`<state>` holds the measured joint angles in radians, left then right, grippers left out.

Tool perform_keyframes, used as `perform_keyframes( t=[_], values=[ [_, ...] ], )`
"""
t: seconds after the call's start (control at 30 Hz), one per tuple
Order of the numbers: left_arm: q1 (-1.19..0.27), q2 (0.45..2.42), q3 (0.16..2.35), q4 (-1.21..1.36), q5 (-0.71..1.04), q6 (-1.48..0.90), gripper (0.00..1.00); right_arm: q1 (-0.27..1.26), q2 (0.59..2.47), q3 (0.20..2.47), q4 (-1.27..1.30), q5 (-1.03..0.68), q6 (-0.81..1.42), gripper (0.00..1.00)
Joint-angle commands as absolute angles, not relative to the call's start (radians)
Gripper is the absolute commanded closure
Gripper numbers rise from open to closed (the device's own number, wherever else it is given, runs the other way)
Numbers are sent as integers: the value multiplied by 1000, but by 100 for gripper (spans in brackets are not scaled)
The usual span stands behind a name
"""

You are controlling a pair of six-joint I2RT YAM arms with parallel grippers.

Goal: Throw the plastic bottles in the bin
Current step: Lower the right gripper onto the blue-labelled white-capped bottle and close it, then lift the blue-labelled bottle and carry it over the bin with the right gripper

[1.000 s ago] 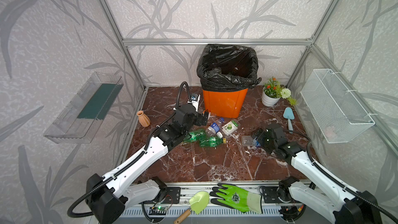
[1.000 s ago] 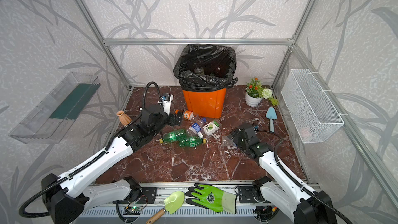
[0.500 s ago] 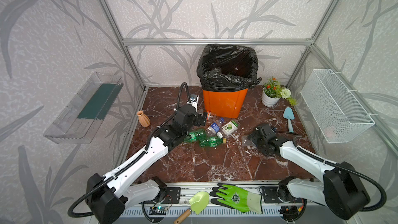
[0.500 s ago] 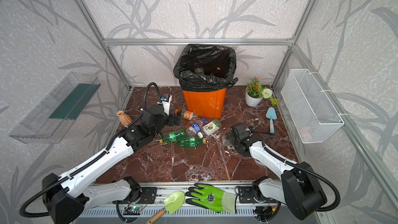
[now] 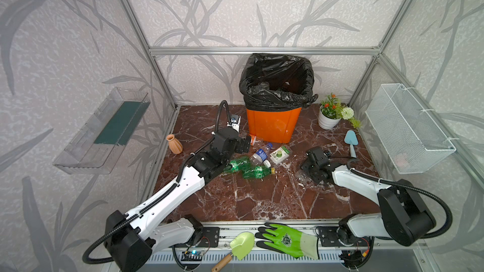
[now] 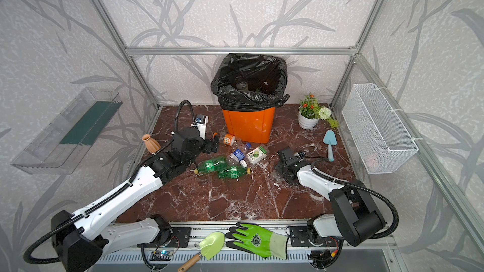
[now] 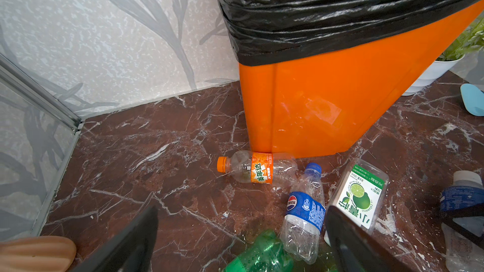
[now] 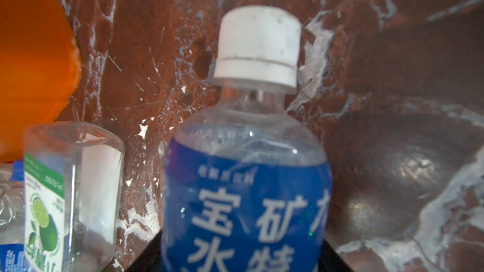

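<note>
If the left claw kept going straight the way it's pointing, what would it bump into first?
Probably the orange bin; the open left gripper points at it, though depth is hard to judge.

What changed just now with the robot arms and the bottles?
The right gripper slid a little toward the middle as its arm folded in, and its jaws closed in around the blue-label bottle; whether they squeeze it yet is unclear. The left gripper stayed open and still, and the green bottles and bin did not move.
</note>
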<state>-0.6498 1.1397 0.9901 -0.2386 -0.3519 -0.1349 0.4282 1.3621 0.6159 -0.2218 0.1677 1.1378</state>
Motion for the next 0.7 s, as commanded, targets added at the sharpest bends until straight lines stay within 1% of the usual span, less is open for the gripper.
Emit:
perform_keyframes(
  t=[0.0, 0.23, 0.4, 0.47, 0.57, 0.67],
  values=[
    [-643, 1122, 973, -259, -382, -158, 1, 425, 1275, 637, -190, 235, 1062, 42],
    [-635, 1148, 971, -263, -399, -215, 1, 424, 1010, 608, -60, 310, 866, 44],
    [-620, 1164, 966, -272, -419, -265, 1, 425, 771, 643, 66, 385, 648, 44],
    [-609, 1161, 958, -271, -419, -292, 1, 425, 687, 667, 150, 418, 526, 44],
    [-595, 1150, 940, -266, -416, -329, 1, 425, 616, 698, 296, 436, 399, 44],
    [-585, 1129, 918, -259, -413, -359, 1, 425, 595, 723, 462, 431, 309, 44]
  ],
)
